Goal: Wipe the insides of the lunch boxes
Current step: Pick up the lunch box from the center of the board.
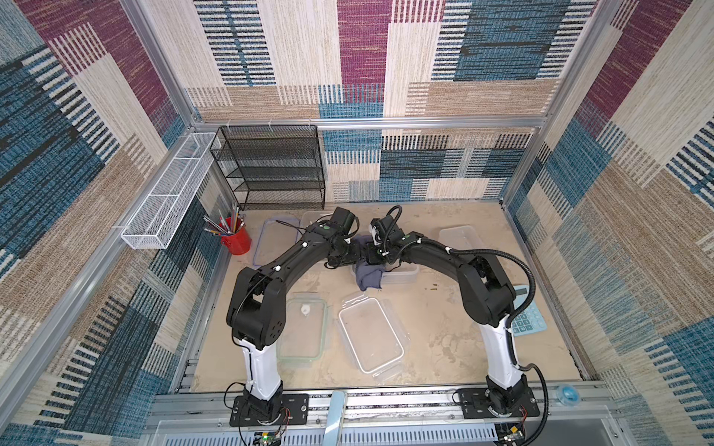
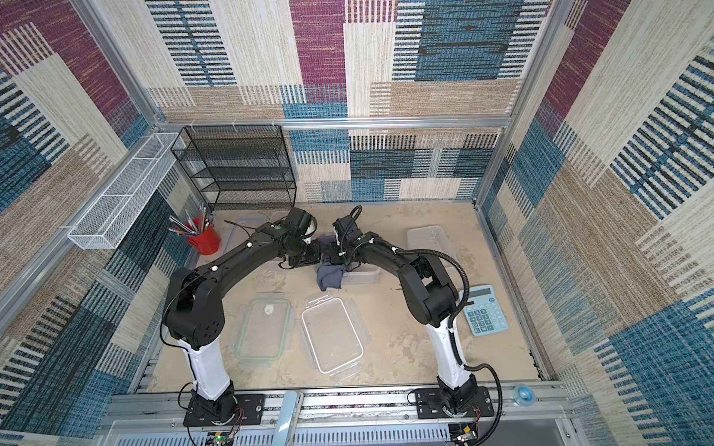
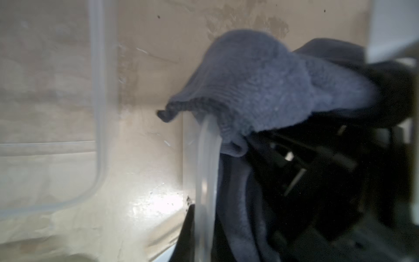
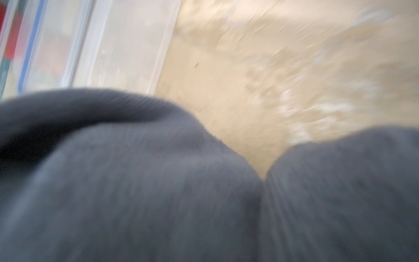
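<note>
Centrally: deep lunch box, open side up, long axis across the desk; grey cloth draped over its left end. Left arm and right arm arch inward, wrists bent down. Right hand clamped on the cloth above that end; left hand closed at the rim, its hold unclear. White-sealed lunch box lid lies nearer, lengthwise front-to-back; small lunch box far right
</note>
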Controlling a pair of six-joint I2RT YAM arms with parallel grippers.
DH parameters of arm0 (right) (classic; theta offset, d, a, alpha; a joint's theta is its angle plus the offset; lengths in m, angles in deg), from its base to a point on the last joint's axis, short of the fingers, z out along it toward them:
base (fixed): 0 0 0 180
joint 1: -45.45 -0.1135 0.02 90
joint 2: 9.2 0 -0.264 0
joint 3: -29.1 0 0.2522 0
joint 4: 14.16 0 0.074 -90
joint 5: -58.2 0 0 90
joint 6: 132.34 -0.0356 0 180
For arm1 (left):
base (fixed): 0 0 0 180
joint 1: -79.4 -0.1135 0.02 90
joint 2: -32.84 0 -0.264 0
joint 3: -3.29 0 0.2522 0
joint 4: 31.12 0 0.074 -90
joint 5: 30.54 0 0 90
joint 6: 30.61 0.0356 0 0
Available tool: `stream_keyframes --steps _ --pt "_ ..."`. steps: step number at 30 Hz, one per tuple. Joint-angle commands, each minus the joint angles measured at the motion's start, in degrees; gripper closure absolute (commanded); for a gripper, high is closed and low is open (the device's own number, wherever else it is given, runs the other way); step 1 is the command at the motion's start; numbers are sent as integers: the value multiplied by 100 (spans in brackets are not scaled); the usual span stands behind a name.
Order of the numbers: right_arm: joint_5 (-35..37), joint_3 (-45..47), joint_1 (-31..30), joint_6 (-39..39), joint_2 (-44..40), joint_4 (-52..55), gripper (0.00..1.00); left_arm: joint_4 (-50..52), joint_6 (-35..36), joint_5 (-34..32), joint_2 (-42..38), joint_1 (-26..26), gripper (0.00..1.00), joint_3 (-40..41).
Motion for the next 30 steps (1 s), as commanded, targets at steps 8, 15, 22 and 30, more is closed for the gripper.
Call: stream_keyframes --steps 8,15,22,30 --pt "2584 484 216 138 -496 1092 100 455 165 -992 -191 -213 100 -112" --pt "1773 638 117 687 -553 1829 100 447 75 -1120 -68 -239 100 -386" --pt "-339 474 -269 1408 -463 1968 100 272 -110 -932 2 -231 100 -495" --pt "-2766 -186 -348 1161 -149 780 100 44 -317 -463 84 -79 100 -461"
